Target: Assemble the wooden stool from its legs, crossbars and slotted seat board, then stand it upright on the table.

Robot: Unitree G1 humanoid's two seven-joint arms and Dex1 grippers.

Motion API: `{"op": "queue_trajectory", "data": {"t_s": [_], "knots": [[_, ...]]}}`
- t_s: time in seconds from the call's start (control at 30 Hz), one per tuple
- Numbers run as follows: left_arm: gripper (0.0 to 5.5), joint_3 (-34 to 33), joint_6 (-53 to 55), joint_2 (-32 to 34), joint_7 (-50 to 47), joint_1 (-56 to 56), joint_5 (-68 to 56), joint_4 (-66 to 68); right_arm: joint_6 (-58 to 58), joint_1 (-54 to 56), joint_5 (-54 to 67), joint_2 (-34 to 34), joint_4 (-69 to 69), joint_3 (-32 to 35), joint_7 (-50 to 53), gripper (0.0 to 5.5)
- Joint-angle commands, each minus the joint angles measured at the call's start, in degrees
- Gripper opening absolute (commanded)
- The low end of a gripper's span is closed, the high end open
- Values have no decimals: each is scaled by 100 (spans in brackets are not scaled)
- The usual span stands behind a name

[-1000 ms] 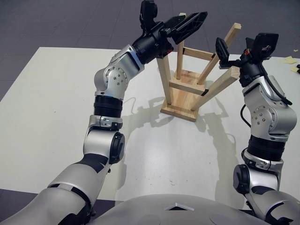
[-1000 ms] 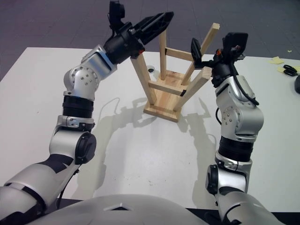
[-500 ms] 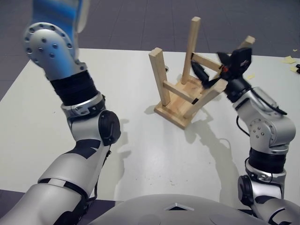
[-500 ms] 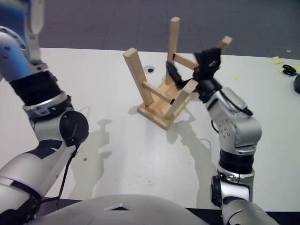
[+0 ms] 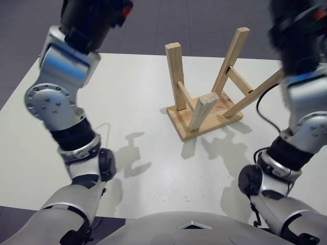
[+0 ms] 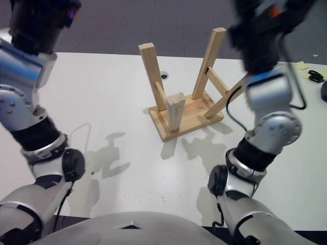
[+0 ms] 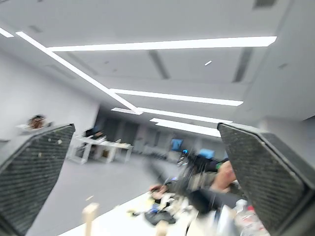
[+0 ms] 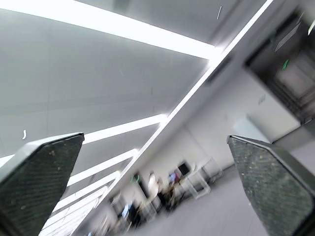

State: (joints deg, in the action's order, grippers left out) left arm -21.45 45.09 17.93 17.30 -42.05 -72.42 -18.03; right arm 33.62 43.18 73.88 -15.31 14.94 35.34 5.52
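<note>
stool (image 5: 204,116) inverted, legs (image 5: 176,76) up, on table (image 5: 133,92) | L gripper (image 7: 145,129) released | R gripper (image 8: 155,137) released

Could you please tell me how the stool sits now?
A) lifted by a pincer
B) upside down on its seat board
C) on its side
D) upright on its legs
B: the seat board lies flat on the table and the legs point upward.
</note>
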Motion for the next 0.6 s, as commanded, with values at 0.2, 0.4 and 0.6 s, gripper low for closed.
{"op": "queue_trajectory", "data": {"t_s": [0.2, 0.4, 0.6], "knots": [[538, 7, 206, 799, 111, 901, 176, -388, -1637, -1188, -4402, -2354, -2145, -549, -38, 540], [538, 217, 922, 2355, 1670, 2146, 410, -815, -784, -2382, -4420, -1915, -1146, -1168, -634, 540], [538, 606, 590, 3369, 3019, 2986, 1435, -839, 573, -3247, -3653, -1962, 227, -1778, -1670, 540]]}}
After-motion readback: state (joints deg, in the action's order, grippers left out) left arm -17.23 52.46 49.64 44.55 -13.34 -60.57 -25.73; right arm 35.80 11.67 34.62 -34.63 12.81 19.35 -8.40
